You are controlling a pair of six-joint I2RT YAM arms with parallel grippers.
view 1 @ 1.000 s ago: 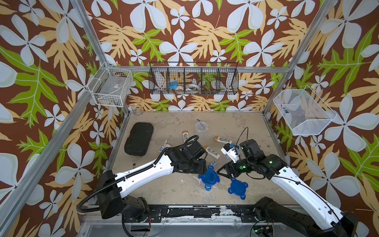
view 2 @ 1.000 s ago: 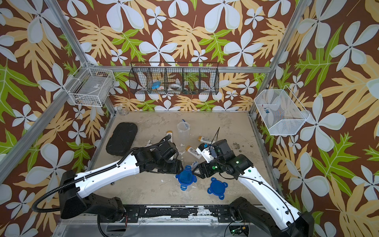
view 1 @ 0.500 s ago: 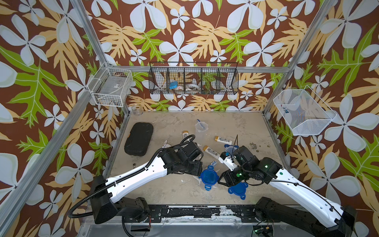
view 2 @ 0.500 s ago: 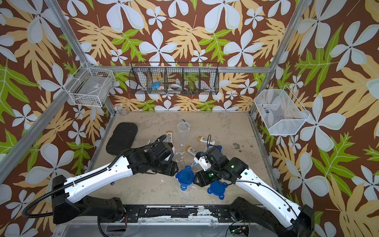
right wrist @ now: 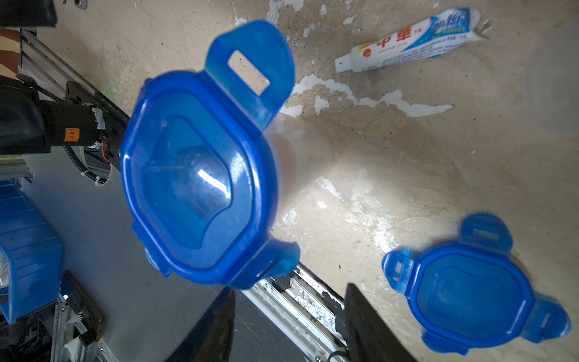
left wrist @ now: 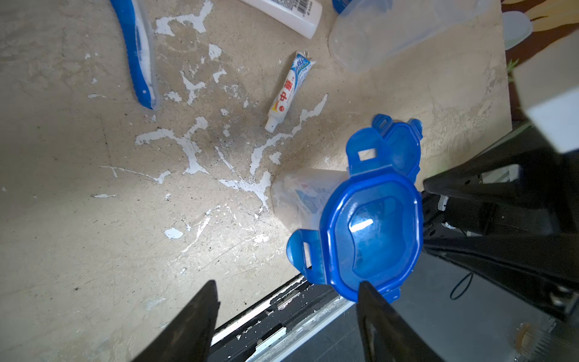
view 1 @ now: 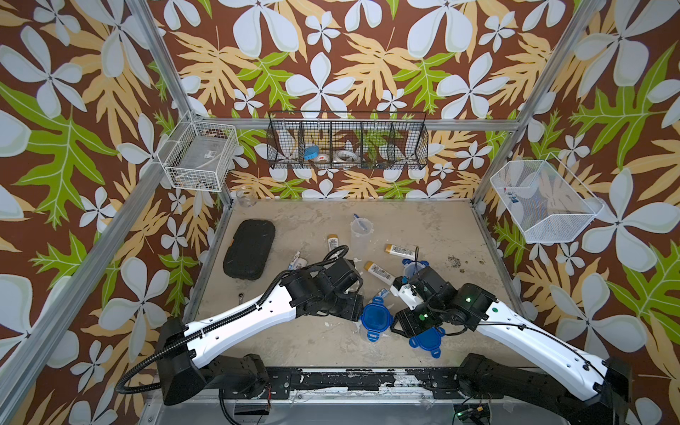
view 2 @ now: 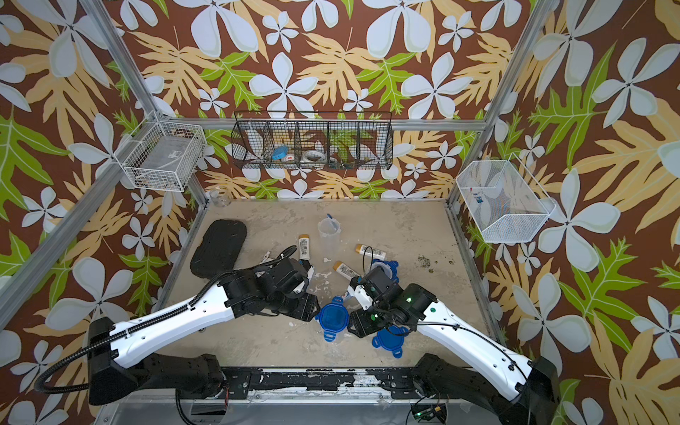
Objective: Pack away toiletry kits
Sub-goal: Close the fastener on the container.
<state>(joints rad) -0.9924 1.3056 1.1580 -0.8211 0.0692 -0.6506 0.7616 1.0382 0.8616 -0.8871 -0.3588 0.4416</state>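
Observation:
A clear cup with a blue clip lid (view 1: pixel 375 319) (view 2: pixel 333 317) stands near the table's front edge, between my two grippers. My left gripper (view 1: pixel 357 312) (left wrist: pixel 286 301) is open beside it. One of its fingers (left wrist: pixel 372 313) overlaps the rim of the lid (left wrist: pixel 372 232), and nothing lies between the fingers. My right gripper (view 1: pixel 399 325) (right wrist: pixel 289 313) is open on the cup's other side, above a loose blue lid (view 1: pixel 427 338) (right wrist: pixel 470 297). A toothpaste tube (left wrist: pixel 289 91) (right wrist: pixel 407 40) and a toothbrush (left wrist: pixel 139 53) lie on the table.
An open cup with a toothbrush in it (view 1: pixel 360 230) stands further back, with three gold-capped bottles (view 1: pixel 379 272) around it. Another lidded cup (view 1: pixel 414 266) stands behind my right arm. A black case (view 1: pixel 250 250) lies left and a glass jar (view 1: pixel 246 197) stands in the corner. Wire baskets (view 1: pixel 347 143) hang on the walls.
The right arm has come down beside the lidded cup. The right gripper has swung over the loose lid and its jaws have narrowed. The cup and the lid have stayed put.

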